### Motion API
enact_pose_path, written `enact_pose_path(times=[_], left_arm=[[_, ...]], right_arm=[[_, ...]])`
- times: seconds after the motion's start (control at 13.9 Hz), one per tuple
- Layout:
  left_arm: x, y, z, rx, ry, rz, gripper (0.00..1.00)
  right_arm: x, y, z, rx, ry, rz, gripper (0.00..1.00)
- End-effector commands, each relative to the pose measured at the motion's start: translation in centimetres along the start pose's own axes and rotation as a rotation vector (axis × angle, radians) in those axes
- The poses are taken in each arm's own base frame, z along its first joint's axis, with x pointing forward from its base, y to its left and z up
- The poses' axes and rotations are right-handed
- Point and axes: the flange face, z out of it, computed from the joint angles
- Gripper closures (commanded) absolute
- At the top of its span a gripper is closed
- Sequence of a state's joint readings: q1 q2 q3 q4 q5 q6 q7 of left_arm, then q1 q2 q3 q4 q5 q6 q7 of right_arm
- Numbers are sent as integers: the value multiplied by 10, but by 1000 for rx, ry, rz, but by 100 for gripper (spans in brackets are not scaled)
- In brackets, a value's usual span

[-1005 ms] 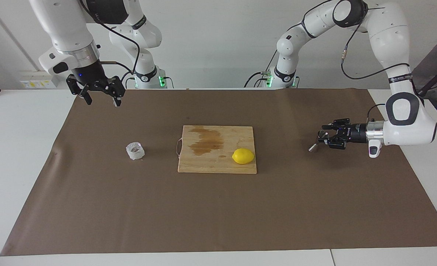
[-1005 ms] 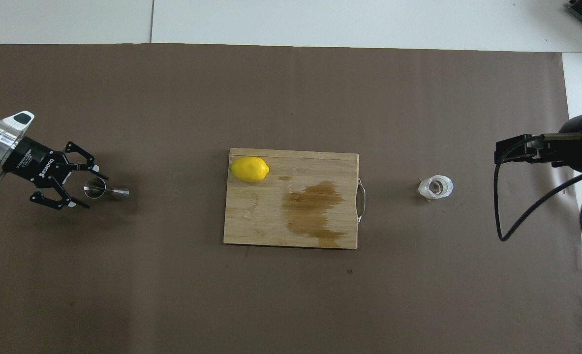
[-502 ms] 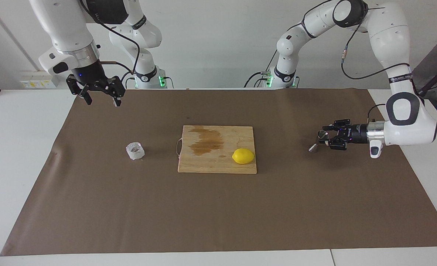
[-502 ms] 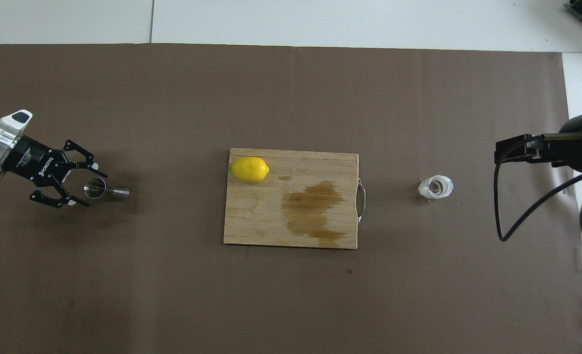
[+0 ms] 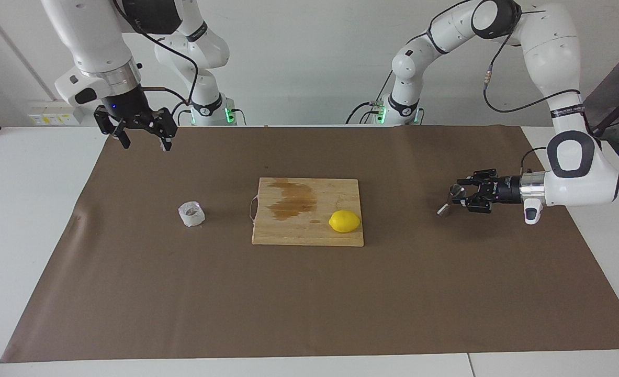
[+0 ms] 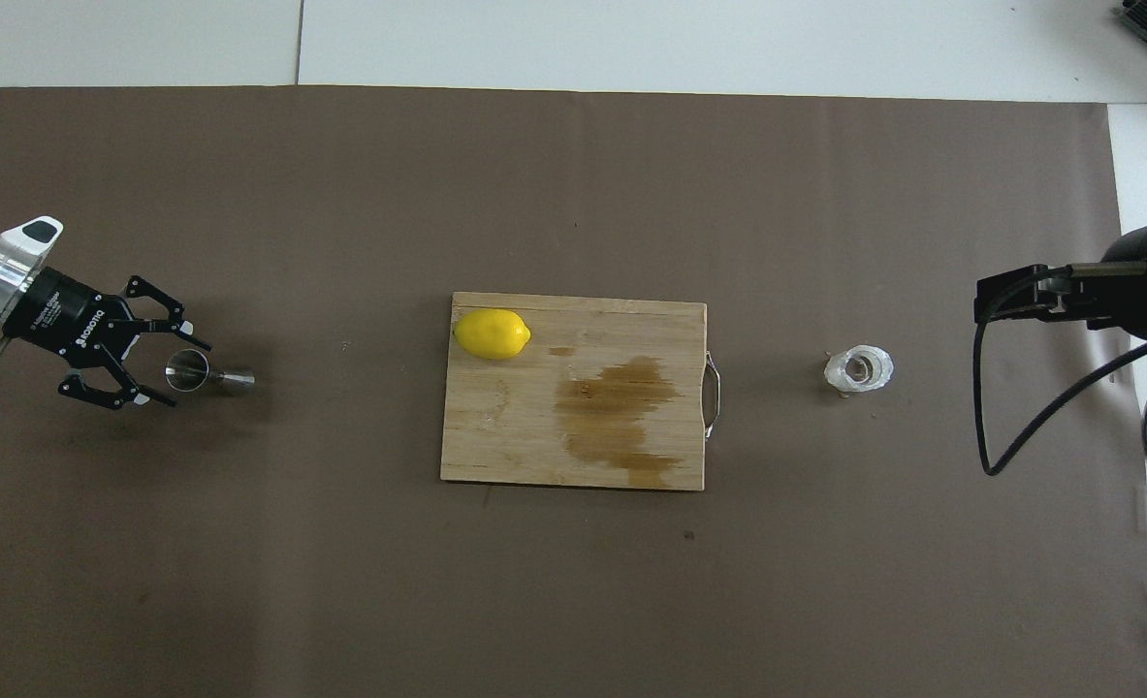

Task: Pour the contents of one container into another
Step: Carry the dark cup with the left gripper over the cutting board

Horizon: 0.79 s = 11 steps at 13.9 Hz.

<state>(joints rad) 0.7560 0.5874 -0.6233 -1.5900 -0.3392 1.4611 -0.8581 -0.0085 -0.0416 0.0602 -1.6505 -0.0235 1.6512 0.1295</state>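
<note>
Beside jigger [image 6: 207, 373]: left hand [image 6: 161, 366] spread, maybe touching | right hand [image 5: 142, 140] raised, spread

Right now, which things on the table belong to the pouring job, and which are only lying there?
Belong to the job:
- clear cup, standing toward the right arm's end
- steel jigger, tilted, between the open fingers of the left end effector

Just lying about:
- lemon, on the cutting board
- cutting board, stained
</note>
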Motion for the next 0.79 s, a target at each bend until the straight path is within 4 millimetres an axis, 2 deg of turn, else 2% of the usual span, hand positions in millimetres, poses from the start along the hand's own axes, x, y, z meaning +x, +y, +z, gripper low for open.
enact_pose_path(times=[0.0, 0.57, 0.72], left_arm=[[6, -1, -1, -22, 5, -17, 26], [7, 0, 4, -24, 4, -18, 26], [8, 0, 6, -23, 3, -19, 30]], right_arm=[[1, 3, -3, 18, -9, 7, 0], [1, 3, -2, 17, -11, 5, 0], [1, 3, -2, 18, -11, 5, 0]])
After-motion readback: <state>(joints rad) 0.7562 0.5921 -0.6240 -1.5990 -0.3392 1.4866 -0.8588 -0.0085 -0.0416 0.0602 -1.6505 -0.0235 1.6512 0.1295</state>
